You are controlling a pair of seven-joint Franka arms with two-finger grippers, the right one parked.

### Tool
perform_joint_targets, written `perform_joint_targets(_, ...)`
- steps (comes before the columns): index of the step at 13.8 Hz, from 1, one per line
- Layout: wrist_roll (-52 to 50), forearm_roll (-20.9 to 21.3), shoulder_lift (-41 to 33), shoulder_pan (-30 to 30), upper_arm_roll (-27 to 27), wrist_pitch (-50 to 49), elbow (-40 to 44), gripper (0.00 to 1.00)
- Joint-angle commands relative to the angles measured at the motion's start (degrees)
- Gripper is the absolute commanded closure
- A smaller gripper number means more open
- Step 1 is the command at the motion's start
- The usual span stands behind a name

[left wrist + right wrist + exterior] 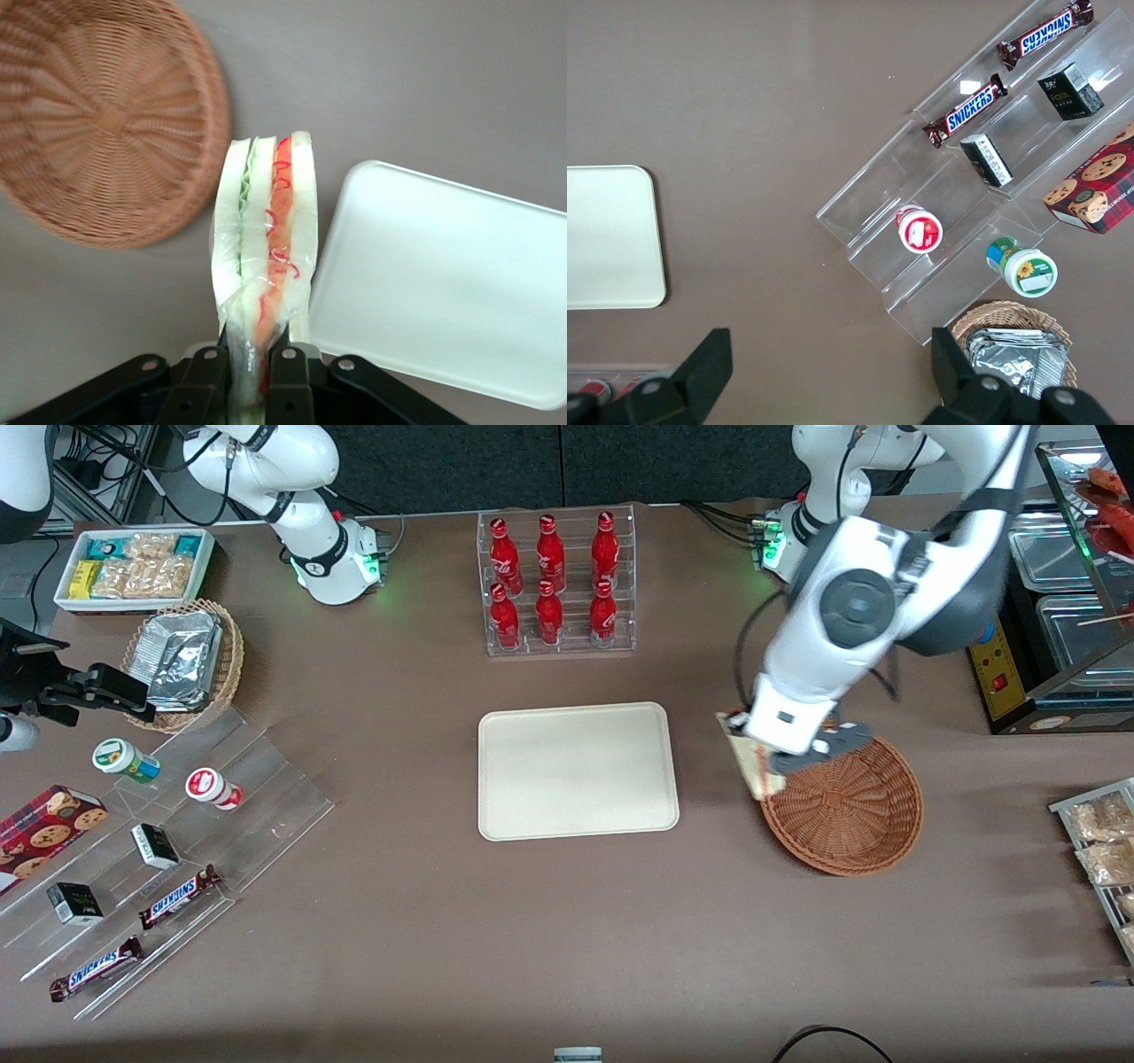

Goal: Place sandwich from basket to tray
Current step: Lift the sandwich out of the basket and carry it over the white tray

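My left gripper [769, 766] is shut on the sandwich [266, 235], a wrapped white wedge with red and green filling. It holds it in the air above the table, between the reddish-brown wicker basket [850, 815] and the cream tray [576, 769]. In the front view the sandwich [751, 760] hangs at the basket's rim on the tray's side. In the left wrist view the basket [106, 124] is empty and the tray [443, 283] is bare. The tray also shows in the right wrist view [607, 235].
A clear rack of red bottles [556, 584] stands farther from the front camera than the tray. A tan basket of foil packets [184, 657], a white snack bin [133, 567] and acrylic steps with snacks [151, 868] lie toward the parked arm's end. Metal trays [1099, 850] sit toward the working arm's end.
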Motion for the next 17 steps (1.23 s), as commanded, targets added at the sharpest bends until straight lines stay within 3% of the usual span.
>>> perform_joint_targets(1, -2.4, 0.2, 4.0, -3.2, 0.0, 2.5, 3.5, 1.0)
perform_joint_targets(8, -1.7, 0.9, 14.2, -11.5, 0.1, 2.5, 13.1, 1.0)
perform_joint_targets(11, -1.4, 6.9, 19.8, -15.7, 0.1, 2.5, 17.1, 1.0)
perform_joint_targets(15, -1.3, 7.9, 23.8, -17.4, 0.1, 7.3, 18.2, 1.0)
perform_joint_targets(17, -1.4, 10.5, 26.0, -17.5, -0.1, 11.0, 17.6, 1.0)
